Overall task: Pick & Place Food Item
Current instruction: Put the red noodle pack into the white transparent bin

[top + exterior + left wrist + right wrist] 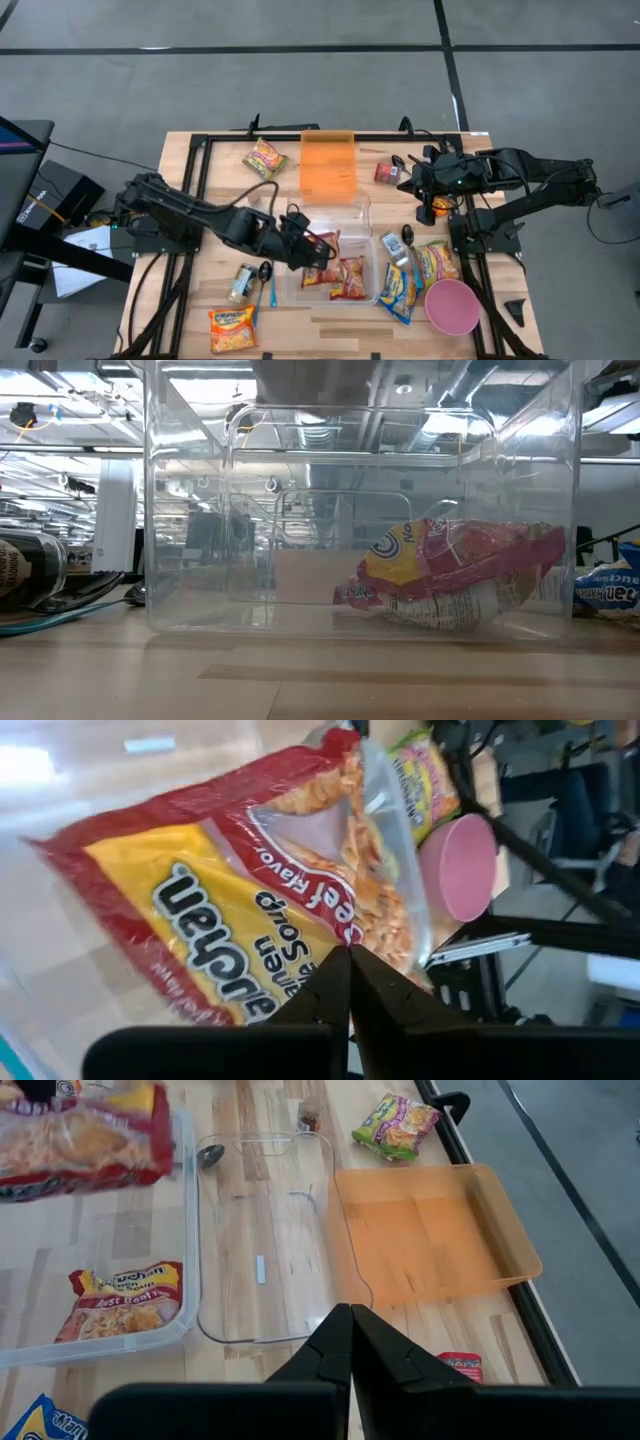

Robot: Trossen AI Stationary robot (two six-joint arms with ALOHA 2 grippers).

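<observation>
Carrying a ramen packet [322,245] over the clear bin [372,292], the left gripper [303,246] appears clamped on its edge. Next comes lowering and releasing beside the packet [347,278] inside. The right gripper [412,178] waits closed, far right.

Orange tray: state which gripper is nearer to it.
Right. The right gripper hangs just beside the orange tray, past its right edge. The left gripper is farther, over the clear bin, holding a ramen packet.

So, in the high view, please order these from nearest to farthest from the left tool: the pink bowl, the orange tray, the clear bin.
From the left tool, shut on a red ramen packet:
1. Clear bin: directly beneath the tool, table centre.
2. Orange tray: beyond the bin, toward the table's far edge.
3. Pink bowl: farthest, near the front right corner.
</observation>
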